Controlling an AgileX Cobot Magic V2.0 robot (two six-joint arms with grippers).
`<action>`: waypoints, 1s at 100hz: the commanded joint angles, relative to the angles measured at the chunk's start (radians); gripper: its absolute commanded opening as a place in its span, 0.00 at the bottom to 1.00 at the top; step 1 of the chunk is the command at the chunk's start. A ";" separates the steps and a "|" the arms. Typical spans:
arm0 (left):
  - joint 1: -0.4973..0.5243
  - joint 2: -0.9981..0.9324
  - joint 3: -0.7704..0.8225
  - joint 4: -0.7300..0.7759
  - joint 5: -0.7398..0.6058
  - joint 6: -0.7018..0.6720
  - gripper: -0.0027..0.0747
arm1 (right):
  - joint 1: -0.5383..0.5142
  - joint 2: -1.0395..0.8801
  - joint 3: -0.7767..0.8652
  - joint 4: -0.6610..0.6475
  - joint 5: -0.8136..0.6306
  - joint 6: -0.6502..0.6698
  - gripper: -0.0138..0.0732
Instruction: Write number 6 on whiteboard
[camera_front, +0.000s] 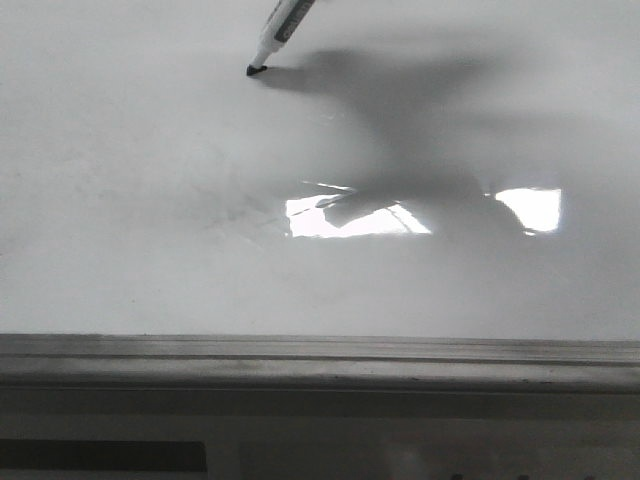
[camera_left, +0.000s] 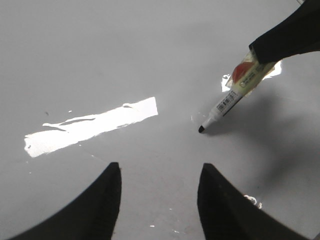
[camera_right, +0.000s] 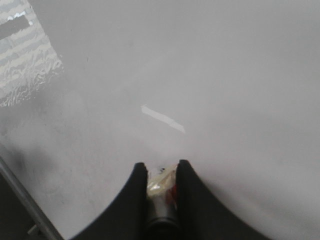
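Note:
The whiteboard (camera_front: 150, 200) fills the front view, glossy white, with a grey edge rail (camera_front: 300, 355) at the front. No number 6 stroke shows on it. A marker (camera_front: 278, 30) slants down from the top, its black tip (camera_front: 255, 70) touching or just above the board. In the left wrist view the marker (camera_left: 230, 102) is held by my right gripper's dark fingers (camera_left: 290, 35). My right gripper (camera_right: 161, 167) is shut on the marker (camera_right: 162, 187). My left gripper (camera_left: 159, 172) is open and empty above the board.
Bright light reflections (camera_front: 350, 215) lie mid-board, with faint grey smudges (camera_front: 235, 210) beside them. The arm's shadow (camera_front: 400, 100) falls right of the marker tip. A dark strip (camera_front: 100, 455) shows below the rail.

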 joint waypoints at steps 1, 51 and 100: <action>0.002 0.000 -0.028 -0.008 -0.070 0.002 0.44 | 0.012 0.017 -0.018 -0.017 0.016 -0.010 0.09; 0.002 0.000 -0.028 -0.006 -0.011 0.002 0.44 | 0.082 0.008 -0.008 -0.015 0.021 -0.036 0.09; -0.187 0.143 -0.028 0.064 -0.082 0.002 0.44 | 0.191 -0.035 -0.009 -0.015 0.033 -0.036 0.09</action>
